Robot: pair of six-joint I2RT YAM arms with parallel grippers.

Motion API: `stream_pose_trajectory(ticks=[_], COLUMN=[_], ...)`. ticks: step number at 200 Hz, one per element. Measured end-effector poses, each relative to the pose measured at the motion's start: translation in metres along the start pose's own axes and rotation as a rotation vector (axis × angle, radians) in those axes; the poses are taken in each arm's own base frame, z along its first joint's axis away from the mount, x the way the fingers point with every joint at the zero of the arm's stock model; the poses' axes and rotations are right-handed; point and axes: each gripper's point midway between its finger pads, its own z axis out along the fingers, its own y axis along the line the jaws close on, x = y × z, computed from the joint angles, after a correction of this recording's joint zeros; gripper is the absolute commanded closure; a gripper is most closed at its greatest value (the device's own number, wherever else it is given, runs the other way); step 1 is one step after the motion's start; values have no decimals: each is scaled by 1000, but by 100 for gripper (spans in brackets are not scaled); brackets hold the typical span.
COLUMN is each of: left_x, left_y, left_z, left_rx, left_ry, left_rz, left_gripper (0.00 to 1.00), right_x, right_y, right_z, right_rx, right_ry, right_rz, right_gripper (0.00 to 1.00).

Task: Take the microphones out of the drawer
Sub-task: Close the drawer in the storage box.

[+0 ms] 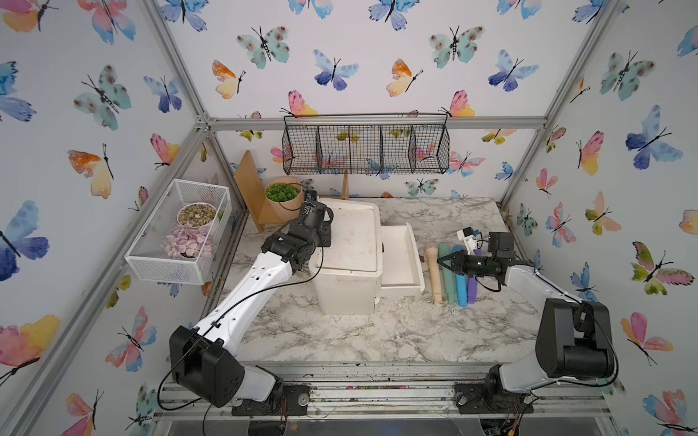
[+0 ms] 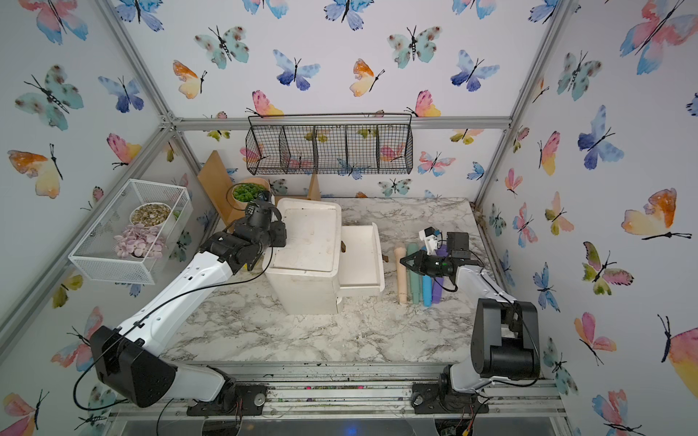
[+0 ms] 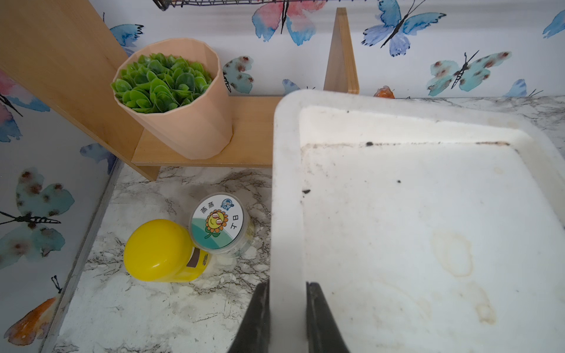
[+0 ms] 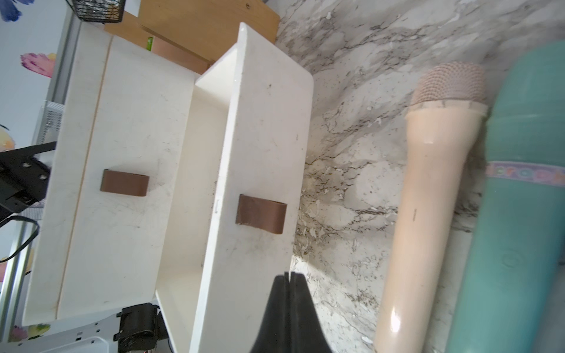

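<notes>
Left arm [image 1: 260, 275] stretches up from the lower left of the frame toward centre, wrist bent over at the top, and the left gripper [image 3: 287, 285] is clamped on the box [image 3: 286, 198] rim, one finger on each side. Over at the right, the right arm [image 1: 528, 277] folds at its elbow low in the frame and reaches left. The right gripper [image 1: 442, 260] is empty, jaws pressed tight together.

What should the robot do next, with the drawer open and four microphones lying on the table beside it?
Probably draw the right hand up and away. It is shut and holds nothing, the drawer shows nothing inside, and the beige microphone lies on the tabletop beside it, so the job looks done. The left hand grips the cabinet rim.
</notes>
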Motion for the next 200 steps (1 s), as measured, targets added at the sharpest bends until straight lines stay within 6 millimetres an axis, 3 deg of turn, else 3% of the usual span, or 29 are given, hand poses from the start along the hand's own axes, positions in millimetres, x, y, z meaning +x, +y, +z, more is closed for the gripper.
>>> stream_pose_trajectory(ticks=[86, 200], left_x=[0, 0], left_y=[0, -1], left_z=[0, 1], left_rx=[0, 0], left_ry=[1, 3], left_rz=[0, -2], left_gripper=[100, 100], right_x=[-4, 18], right_y=[11, 55], right_z=[10, 68], right_rx=[-95, -197], right_ry=[-6, 121], right_rz=[12, -30], right_gripper=[97, 97])
